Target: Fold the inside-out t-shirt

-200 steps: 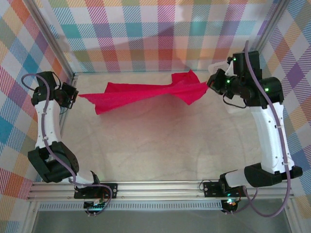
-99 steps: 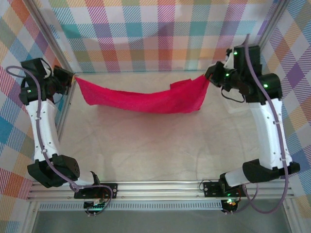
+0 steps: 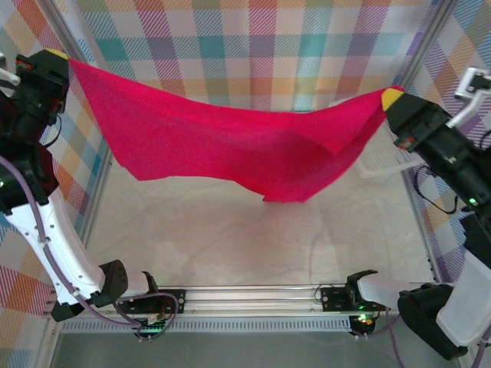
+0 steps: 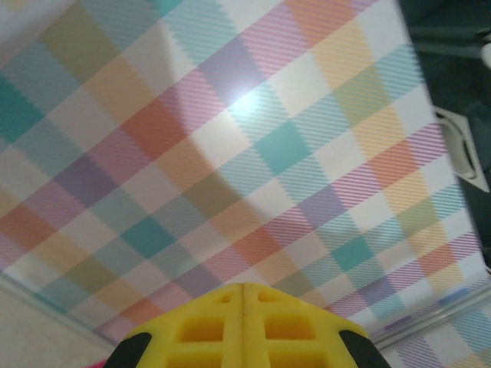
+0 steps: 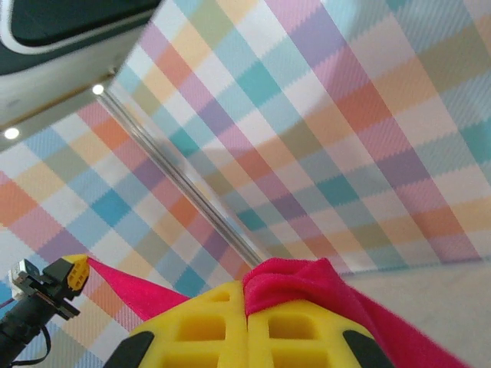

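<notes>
The inside-out t-shirt (image 3: 230, 146), plain crimson red, hangs spread in the air above the table, sagging in the middle with a fold hanging lower at the right. My left gripper (image 3: 55, 56), high at the far left, is shut on its left corner. My right gripper (image 3: 392, 96), high at the right, is shut on its other corner. In the right wrist view red cloth (image 5: 307, 280) bunches out between the closed yellow fingertips of that gripper (image 5: 247, 290), and the left gripper (image 5: 73, 274) shows far off with cloth running to it. In the left wrist view the yellow fingers (image 4: 291, 322) meet with no gap.
A white mesh basket (image 3: 383, 157) stands at the back right, partly behind the shirt. The pale table (image 3: 230, 230) lies below it. Plaid walls close the back and both sides, with metal corner posts (image 3: 84, 69). A metal rail (image 3: 245, 295) runs along the near edge.
Both arms have risen and moved apart. The shirt has gone from a twisted strip low over the table to a wide sheet held high between them.
</notes>
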Motion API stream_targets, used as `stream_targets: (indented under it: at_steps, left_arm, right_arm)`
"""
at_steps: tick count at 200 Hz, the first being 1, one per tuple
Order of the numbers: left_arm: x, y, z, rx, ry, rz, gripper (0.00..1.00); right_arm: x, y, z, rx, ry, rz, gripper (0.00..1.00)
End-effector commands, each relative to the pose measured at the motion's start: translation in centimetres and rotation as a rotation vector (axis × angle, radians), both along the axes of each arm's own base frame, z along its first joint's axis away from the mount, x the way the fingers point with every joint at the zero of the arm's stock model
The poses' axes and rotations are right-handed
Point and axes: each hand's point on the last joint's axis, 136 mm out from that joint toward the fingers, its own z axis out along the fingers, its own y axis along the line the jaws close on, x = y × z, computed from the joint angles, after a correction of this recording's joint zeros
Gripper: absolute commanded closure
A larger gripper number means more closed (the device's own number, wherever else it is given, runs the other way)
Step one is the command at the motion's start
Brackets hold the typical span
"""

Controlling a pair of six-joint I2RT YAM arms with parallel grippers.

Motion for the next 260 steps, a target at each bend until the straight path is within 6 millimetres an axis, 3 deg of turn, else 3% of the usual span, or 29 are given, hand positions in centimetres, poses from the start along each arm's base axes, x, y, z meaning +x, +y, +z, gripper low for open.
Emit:
stream_targets:
  at_steps: [1,19,38,54,84,89,99,115,130,159,181,199,228,244,260]
  left_arm:
    - [-1.7,0.3,2.3,0.011,-0.072,0.05,1.0]
    - [-1.4,0.7,2.4,0.021,-0.074,0.07,1.0]
    - [1.1,0.8,0.5,0.005,-0.006,0.021,1.0]
    - [4.6,0.7,-2.5,-0.038,0.072,-0.059,1.0]
    - [11.0,0.2,-10.2,-0.074,0.264,-0.154,1.0]
    - [12.1,-1.2,-11.3,-0.069,0.29,-0.2,1.0]
    - [13.9,-2.0,-13.3,-0.062,0.34,-0.225,1.0]
    - [16.3,-3.4,-15.7,-0.054,0.401,-0.259,1.0]
    - [18.1,-3.8,-16.8,-0.057,0.431,-0.28,1.0]
    - [20.4,-4.0,-16.4,-0.081,0.42,-0.294,1.0]
    - [21.2,-3.9,-13.9,-0.082,0.364,-0.301,1.0]
    - [21.0,-3.4,-10.4,-0.094,0.267,-0.301,1.0]
    - [19.7,-0.3,-6.3,-0.151,0.14,-0.261,1.0]
    - [18.6,0.4,-6.7,-0.123,0.167,-0.243,1.0]
    - [17.8,0.3,-8.9,-0.085,0.243,-0.233,1.0]
  right_arm:
    - [-0.7,-0.6,2.0,-0.028,-0.093,-0.034,1.0]
    - [0.5,-1.0,1.5,-0.059,-0.075,-0.079,1.0]
    - [2.9,-0.5,-0.2,-0.092,-0.008,-0.084,1.0]
    - [6.2,0.6,-2.8,-0.127,0.079,-0.072,1.0]
    - [12.3,2.6,-7.8,-0.172,0.219,-0.049,1.0]
    - [13.3,2.9,-8.4,-0.179,0.235,-0.046,1.0]
    - [15.3,3.4,-9.6,-0.188,0.268,-0.048,1.0]
    - [17.9,4.0,-10.9,-0.201,0.3,-0.051,1.0]
    - [19.7,4.3,-11.1,-0.204,0.306,-0.052,1.0]
    - [21.8,4.2,-9.1,-0.198,0.259,-0.056,1.0]
    - [22.0,4.2,-6.1,-0.175,0.168,-0.041,1.0]
    - [21.2,3.5,-3.4,-0.149,0.079,-0.043,1.0]
    - [18.3,1.9,0.5,-0.132,-0.055,-0.072,1.0]
    - [16.8,2.0,0.6,-0.141,-0.071,-0.049,1.0]
    - [16.6,2.8,-1.6,-0.137,-0.016,0.005,1.0]
